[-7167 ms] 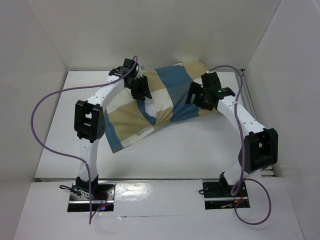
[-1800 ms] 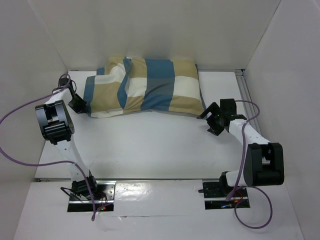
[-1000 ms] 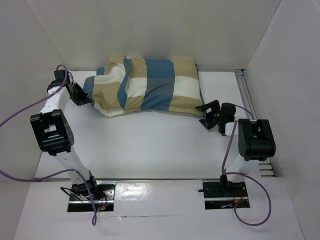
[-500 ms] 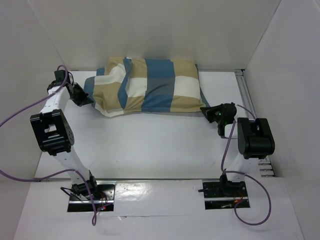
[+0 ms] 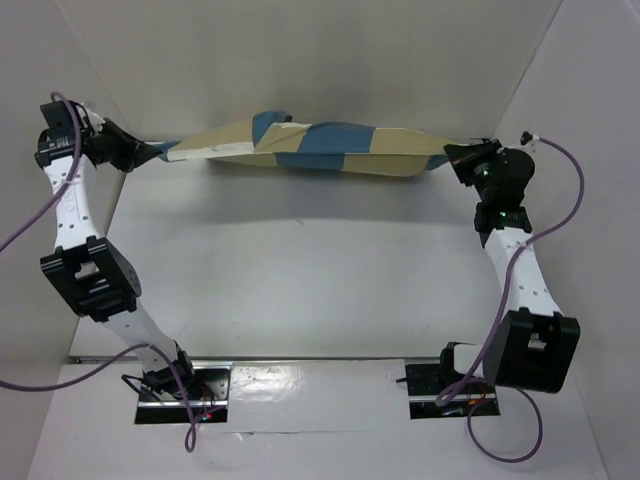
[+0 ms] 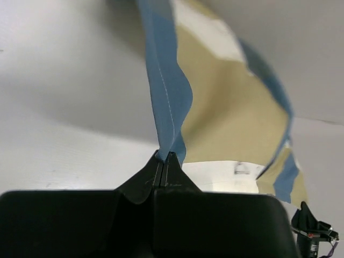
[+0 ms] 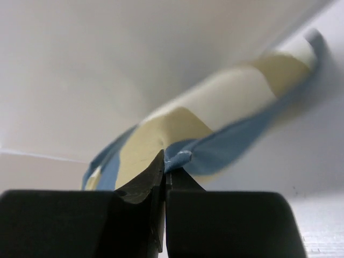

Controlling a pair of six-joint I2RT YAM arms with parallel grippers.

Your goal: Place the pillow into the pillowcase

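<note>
At the upper left of the overhead view, the left gripper [image 5: 148, 153] is pinching a blue corner of the pillowcase [image 5: 310, 148], its jaws pressed together on a thin fold. The case is hanging stretched across the top of the frame, clear of the table [image 5: 300, 270] and sagging slightly mid-span. The pillow is not showing anywhere; judging by the flat cloth, it is probably not inside. At the upper right, the right gripper [image 5: 452, 155] is clamping the opposite corner just as narrowly. Both grips are biting little cloth, so the pull between them could be tugging a corner free and dropping the load. Which end is open is unclear.
</note>
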